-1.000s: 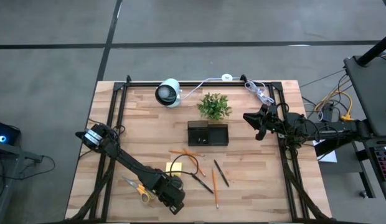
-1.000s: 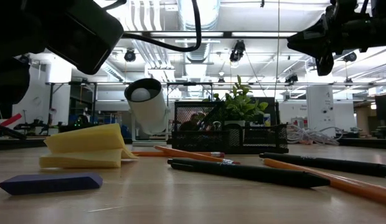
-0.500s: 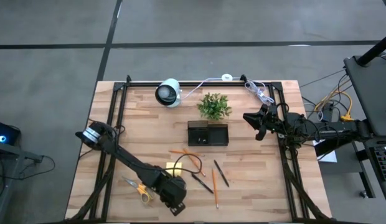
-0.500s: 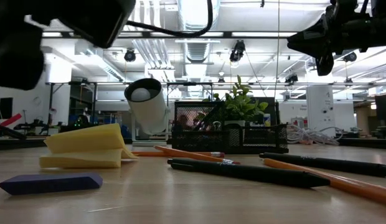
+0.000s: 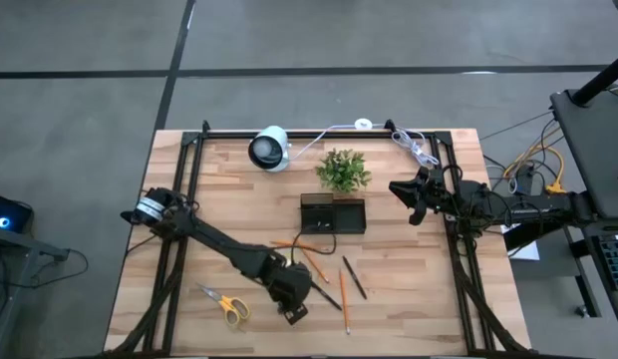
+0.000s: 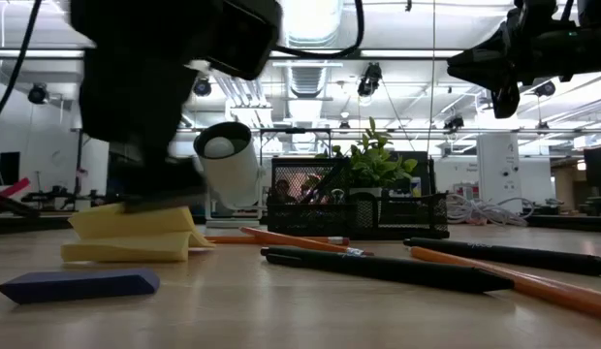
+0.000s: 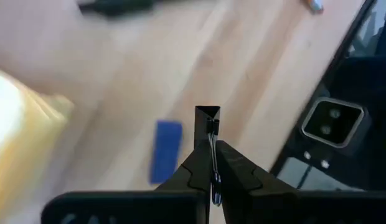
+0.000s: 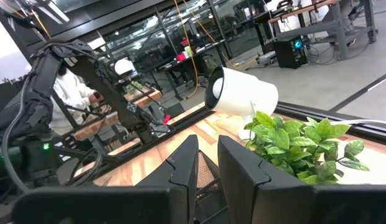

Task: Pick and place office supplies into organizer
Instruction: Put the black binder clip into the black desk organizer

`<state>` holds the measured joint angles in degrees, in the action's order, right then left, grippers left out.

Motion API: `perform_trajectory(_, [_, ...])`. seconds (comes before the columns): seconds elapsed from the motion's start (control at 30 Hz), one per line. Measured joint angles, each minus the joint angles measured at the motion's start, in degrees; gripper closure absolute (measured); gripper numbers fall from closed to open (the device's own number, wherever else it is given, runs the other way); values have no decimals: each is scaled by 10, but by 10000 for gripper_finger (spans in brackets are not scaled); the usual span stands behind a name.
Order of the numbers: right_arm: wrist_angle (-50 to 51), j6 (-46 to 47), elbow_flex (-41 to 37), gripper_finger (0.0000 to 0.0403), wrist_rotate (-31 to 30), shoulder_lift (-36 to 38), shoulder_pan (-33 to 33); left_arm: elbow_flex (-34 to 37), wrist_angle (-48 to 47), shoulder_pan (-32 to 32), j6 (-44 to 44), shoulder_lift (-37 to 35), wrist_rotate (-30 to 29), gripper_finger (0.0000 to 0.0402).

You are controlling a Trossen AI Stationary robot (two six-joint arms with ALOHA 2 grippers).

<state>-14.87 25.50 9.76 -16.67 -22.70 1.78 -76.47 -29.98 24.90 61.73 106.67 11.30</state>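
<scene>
With our left gripper (image 7: 210,163) pinched shut on a dark clip (image 7: 208,116) above the table near the pens, we should carry it level to the organizer (image 5: 332,214) by the plant, while our right gripper (image 5: 409,196), slightly parted, waits empty

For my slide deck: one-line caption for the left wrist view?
Left gripper shut on a small binder clip above the blue block.
</scene>
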Motion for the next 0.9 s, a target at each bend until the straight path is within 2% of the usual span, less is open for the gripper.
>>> perform_trajectory(0.57, [0, 0, 0, 351, 0, 0, 0, 0, -1, -104, -169, -1, -30, 402])
perform_trajectory(0.9, [0, 0, 0, 351, 0, 0, 0, -16, -1, -154, -230, -3, -84, 402])
